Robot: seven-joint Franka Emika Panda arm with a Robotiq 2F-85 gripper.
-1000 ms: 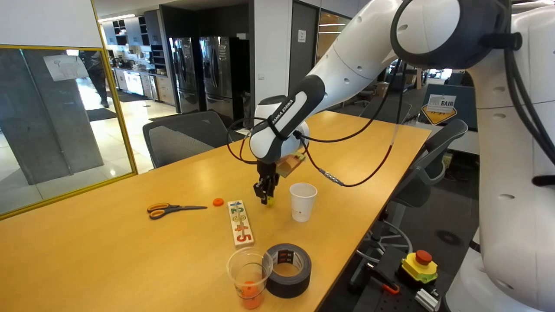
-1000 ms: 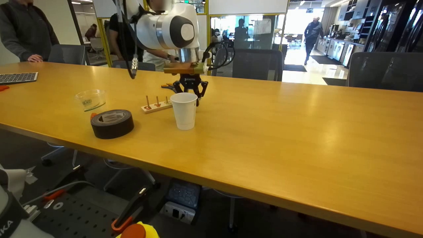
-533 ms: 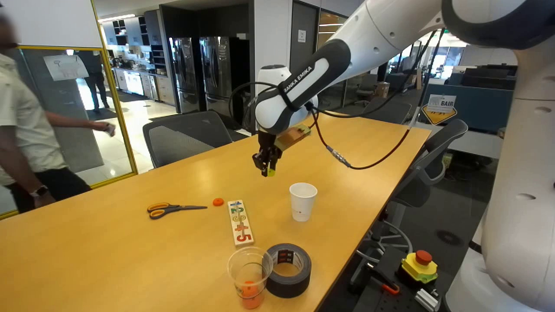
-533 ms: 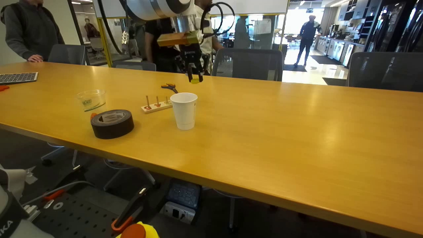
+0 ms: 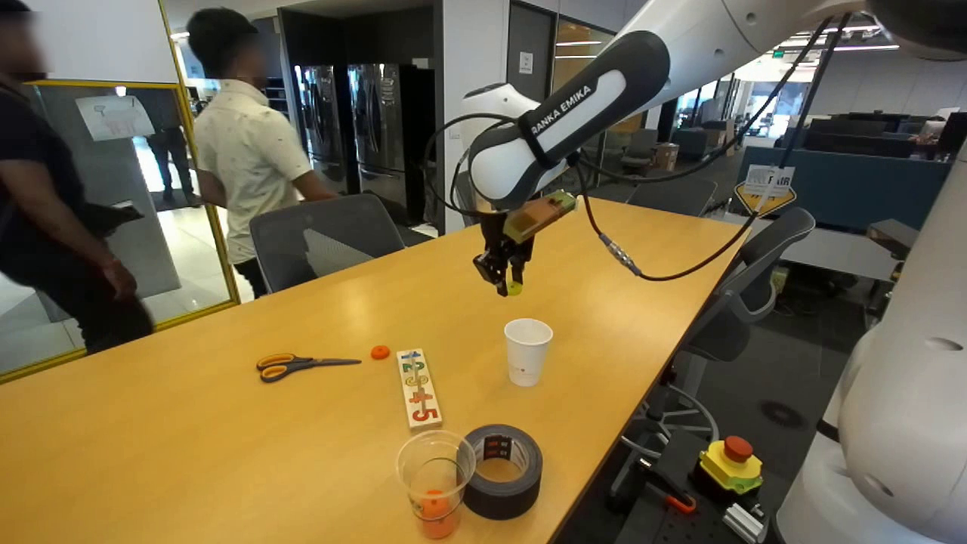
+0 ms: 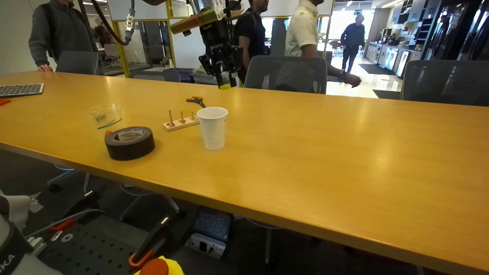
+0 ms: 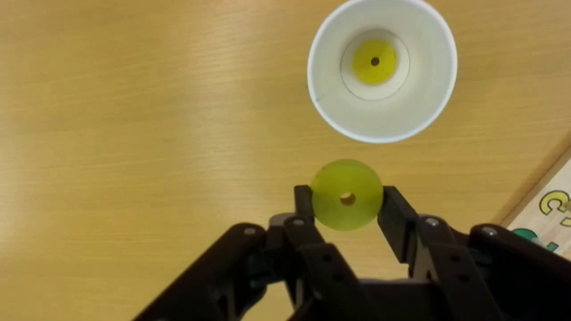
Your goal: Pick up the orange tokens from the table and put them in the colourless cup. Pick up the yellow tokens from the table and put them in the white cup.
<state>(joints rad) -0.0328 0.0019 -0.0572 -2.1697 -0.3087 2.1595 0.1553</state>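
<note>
We've lifted a yellow token [image 7: 347,183], clamped in our jaws, toward the tabletop's [image 6: 336,164] robot-side edge, likely for the white cup [image 5: 526,359].

Office, looks like a meeting area: long worktop [image 6: 344,152], mesh-backed chairs [image 6: 445,82] along it, keyboard [image 6: 21,90] on top, kitchenette [image 6: 397,57] with steel fridges [image 5: 375,128] behind.

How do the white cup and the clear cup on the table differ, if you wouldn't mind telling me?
Walls: the white cup is opaque, while the clear cup is see-through.
Contents: a yellow token lies at the bottom of the white cup; orange tokens show inside the clear cup.
Surroundings: the clear cup stands close to the black tape roll; the white cup stands farther from it.
Both stand upright, open-topped, on the table.
</note>
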